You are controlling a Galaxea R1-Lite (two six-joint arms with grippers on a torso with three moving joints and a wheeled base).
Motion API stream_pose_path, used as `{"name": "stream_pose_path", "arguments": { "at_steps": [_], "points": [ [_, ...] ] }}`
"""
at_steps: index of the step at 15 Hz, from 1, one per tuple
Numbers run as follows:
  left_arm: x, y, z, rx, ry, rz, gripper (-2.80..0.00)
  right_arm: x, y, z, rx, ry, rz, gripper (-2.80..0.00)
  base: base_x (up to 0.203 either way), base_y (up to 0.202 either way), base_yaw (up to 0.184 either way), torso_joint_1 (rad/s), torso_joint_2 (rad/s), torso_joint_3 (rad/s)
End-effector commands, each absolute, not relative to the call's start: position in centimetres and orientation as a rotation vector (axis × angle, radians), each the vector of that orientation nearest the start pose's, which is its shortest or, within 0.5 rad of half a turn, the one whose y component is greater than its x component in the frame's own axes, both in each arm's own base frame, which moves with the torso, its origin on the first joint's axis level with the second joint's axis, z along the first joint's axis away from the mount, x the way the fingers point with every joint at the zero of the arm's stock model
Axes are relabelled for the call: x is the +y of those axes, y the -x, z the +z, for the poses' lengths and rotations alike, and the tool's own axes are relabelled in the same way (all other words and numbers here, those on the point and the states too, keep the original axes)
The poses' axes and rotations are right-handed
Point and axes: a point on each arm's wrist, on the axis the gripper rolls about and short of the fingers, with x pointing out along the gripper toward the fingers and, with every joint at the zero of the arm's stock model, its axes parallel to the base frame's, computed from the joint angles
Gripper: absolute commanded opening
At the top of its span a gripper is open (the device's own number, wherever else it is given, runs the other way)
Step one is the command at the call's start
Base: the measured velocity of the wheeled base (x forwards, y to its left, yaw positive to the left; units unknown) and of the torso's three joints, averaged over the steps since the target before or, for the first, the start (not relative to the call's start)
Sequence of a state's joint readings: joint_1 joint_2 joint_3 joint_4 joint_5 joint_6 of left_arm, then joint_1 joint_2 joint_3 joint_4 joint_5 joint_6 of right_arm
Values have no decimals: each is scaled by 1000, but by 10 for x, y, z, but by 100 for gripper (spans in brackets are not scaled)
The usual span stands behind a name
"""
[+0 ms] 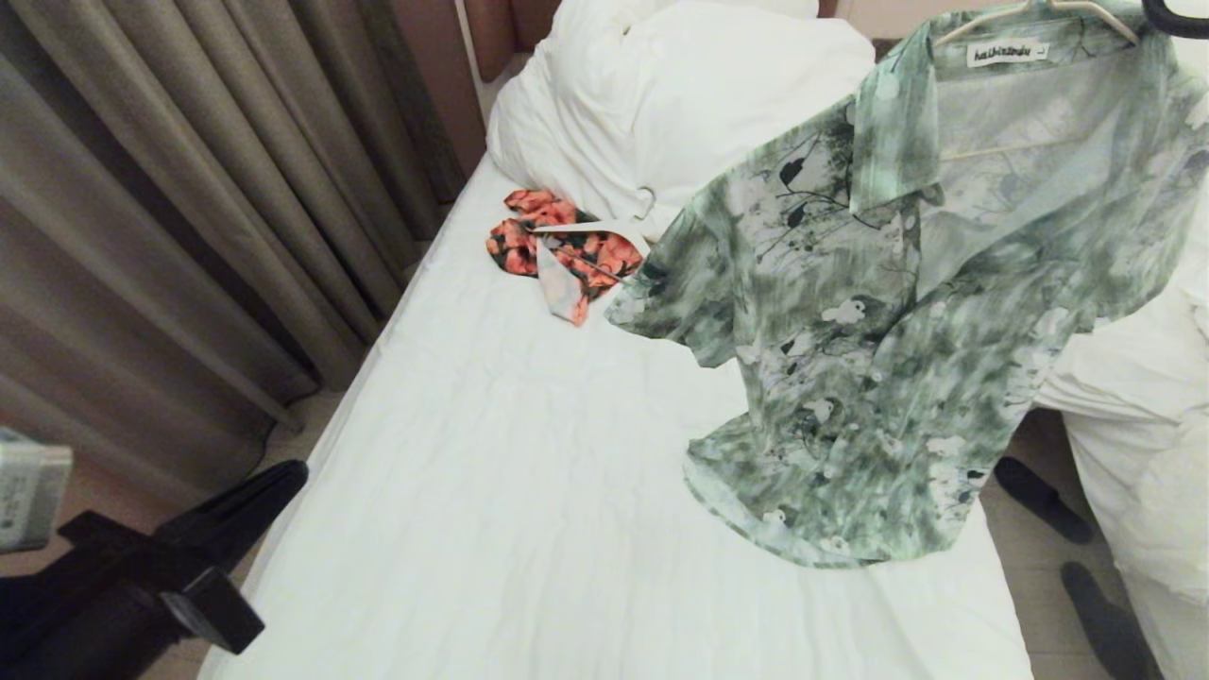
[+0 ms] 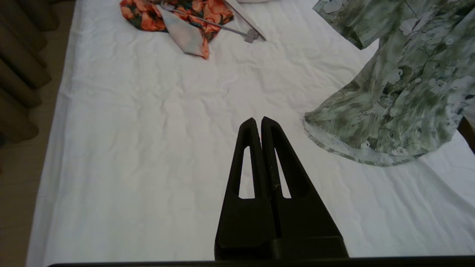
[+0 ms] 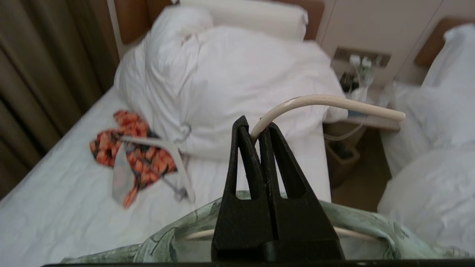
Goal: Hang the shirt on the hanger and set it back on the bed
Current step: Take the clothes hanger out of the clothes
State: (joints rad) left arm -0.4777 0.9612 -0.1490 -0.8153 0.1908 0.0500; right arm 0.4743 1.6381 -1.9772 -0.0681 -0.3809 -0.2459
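Fingers of the left gripper [image 2: 258, 122], two black tapered pieces with long slots, are pressed together and hold nothing; this gripper hangs low at the left, over the smooth white sheet of the bed [image 1: 491, 491]. Beyond it lies one orange-red floral garment [image 1: 557, 250] with one white flat-armed hanger [image 1: 604, 229] on it, just before one heap of white pillows and duvet [image 1: 680, 104]. To the right one shirt [image 1: 878, 321] hangs in the air above the bed, thin green-and-white fabric with white flowers and dark leaves. Its white neck label [image 1: 1007, 52] carries dark writing (too small to read surely). The shirt sits on one hanger [image 3: 326, 104], thin cream wire. The right gripper [image 3: 256, 129] is clamped on its curved hook.
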Motion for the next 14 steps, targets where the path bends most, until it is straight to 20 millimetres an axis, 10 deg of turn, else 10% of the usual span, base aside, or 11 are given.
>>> {"name": "stream_pose_path", "arguments": {
  "at_steps": [1,14],
  "points": [
    [-32,-72,183,-94,-22,-280,-280,114,-236,467,-409,74,43,-280,0,0,0,0,0,0],
    [-4,-25,165,-87,-24,-151,-280,133,-231,476,-532,116,67,-280,0,0,0,0,0,0]
  ]
}}
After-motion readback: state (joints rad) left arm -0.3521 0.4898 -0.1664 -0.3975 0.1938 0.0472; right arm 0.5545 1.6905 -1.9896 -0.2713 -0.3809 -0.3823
